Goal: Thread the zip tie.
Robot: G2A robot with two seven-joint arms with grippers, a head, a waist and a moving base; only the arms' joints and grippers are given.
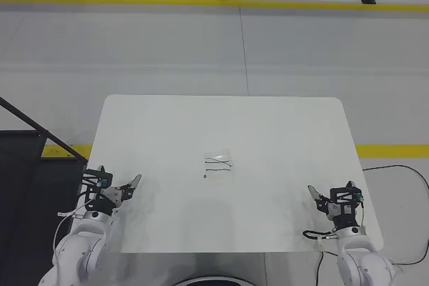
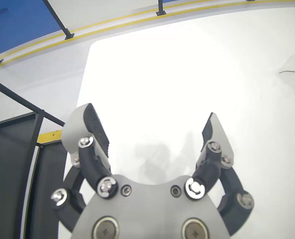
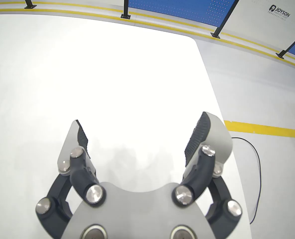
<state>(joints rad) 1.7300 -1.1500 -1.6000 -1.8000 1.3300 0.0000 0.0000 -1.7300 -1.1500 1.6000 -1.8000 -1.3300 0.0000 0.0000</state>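
The task stood at its opening step, with nothing yet grasped: the left pincer (image 2: 149, 115) and the right pincer (image 3: 140, 119) were both released and empty, each over a robot-side corner of the surface (image 1: 286, 129). The zip tie (image 1: 218, 164) lay at mid-surface on a clear sheet (image 1: 225, 154), well apart from both pincers. The next move would likely call for a low, precise pinch, since the thin strap lay flat

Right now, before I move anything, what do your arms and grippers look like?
Both arms, left arm and right arm, have smooth white rounded shells. The left gripper and right gripper match: a grey metal plate with silver screws, black linkages, and two pale grey fingers faced with black ribbed pads. A thin black cable loops beside the right wrist.
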